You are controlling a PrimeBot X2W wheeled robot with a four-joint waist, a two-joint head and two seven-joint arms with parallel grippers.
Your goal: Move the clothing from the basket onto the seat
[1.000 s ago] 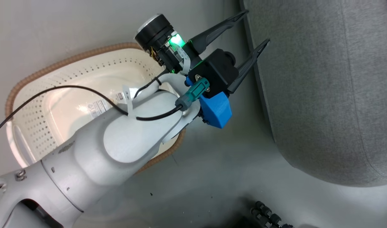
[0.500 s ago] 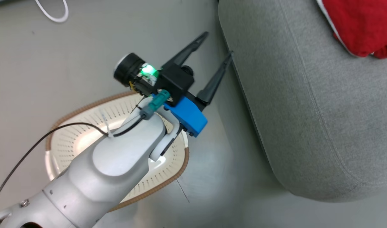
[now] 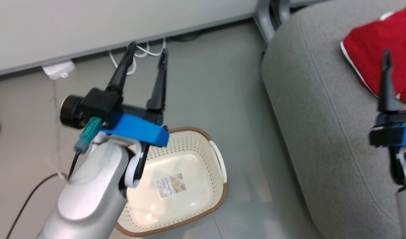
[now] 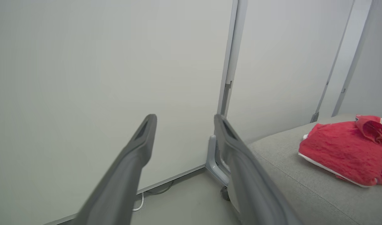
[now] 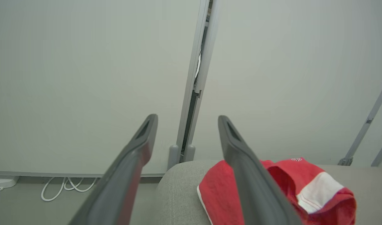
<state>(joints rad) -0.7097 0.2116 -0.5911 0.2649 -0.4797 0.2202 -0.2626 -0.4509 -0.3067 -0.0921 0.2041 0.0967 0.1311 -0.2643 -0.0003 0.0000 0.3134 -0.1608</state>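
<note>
Red clothing (image 3: 385,43) is laid on grey seat (image 3: 322,116) at 2 o'clock. Left hand (image 3: 147,49) and right hand (image 5: 187,118) are seen spread wide.

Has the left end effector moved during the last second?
Yes. The left end effector pointed at the seat edge past the basket; now it has swung away, pointing at the wall.

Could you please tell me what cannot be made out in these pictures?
1. Head view: the left arm hides the left side of the basket; its label is too small to read.
2. Head view: the clothing on the seat is cut off by the right edge.
3. Right wrist view: a finger of the right gripper covers part of the clothing.
</note>
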